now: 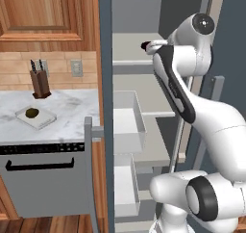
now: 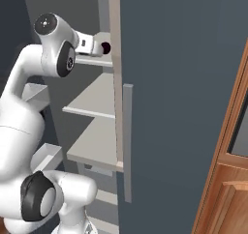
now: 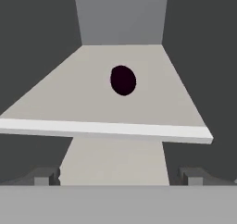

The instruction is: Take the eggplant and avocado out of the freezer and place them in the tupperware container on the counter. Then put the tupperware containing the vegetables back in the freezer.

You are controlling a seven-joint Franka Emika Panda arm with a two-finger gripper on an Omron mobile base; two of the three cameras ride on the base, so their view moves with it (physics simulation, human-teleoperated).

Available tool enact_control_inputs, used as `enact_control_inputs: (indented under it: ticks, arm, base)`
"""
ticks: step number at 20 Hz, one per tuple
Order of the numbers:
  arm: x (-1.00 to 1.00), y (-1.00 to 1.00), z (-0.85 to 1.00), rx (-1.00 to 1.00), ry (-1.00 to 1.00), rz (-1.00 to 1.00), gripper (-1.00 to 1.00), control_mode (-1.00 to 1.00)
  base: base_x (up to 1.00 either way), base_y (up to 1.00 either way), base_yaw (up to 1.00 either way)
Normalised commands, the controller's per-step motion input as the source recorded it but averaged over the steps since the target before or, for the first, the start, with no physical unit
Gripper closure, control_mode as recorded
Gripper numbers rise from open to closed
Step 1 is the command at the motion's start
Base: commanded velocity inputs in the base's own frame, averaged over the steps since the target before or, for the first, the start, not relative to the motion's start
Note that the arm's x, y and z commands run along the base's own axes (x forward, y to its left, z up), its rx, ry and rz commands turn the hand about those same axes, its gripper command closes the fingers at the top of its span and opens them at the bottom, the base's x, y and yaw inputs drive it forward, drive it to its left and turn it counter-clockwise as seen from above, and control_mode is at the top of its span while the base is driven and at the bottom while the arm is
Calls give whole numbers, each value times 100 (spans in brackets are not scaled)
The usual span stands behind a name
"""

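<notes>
A: Where is the eggplant [image 3: 123, 80] found?

B: It is seen lying alone on a pale shelf [image 3: 55, 100] inside the freezer [image 1: 106, 83], about midway across that shelf and set back from its front edge. In the left base view a sliver of it [image 1: 145, 45] is seen beside the arm's wrist, on the upper shelf of the freezer.

A: And the gripper [image 3: 120, 174]?

B: It is held in front of that shelf, short of its front edge, pointed toward the eggplant. The jaws are spread wide, with nothing between them; the two finger tips [image 3: 46, 176] are seen far apart at the bottom of the hand view, and the eggplant is not touched.

A: What is noted about the avocado [image 1: 32, 112]?

B: It is seen resting in the tupperware container [image 1: 44, 119], which is set on the counter [image 1: 72, 111] to the left of the freezer. A knife block [image 1: 40, 83] is placed behind the container, against the wall.

A: And the freezer itself?

B: It is open; pale bins [image 1: 129, 123] are fixed to the inside of its door, lower than the eggplant's shelf.
</notes>
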Motion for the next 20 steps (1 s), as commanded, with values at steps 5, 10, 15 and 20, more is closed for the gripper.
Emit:
enact_control_inputs:
  ticks: [5, 10, 15, 20]
  arm:
    - [27, -25, 0, 0, 3, 0, -100, -100]
    - [30, -3, -3, 0, 0, 0, -100, -100]
    - [29, 1, -2, 0, 0, 4, -100, -100]
    - [25, 0, -10, 0, 5, 4, -100, -100]
  base:
    - [0, 0, 0]
    - [0, 0, 0]
    - [0, 0, 0]
    - [0, 0, 0]
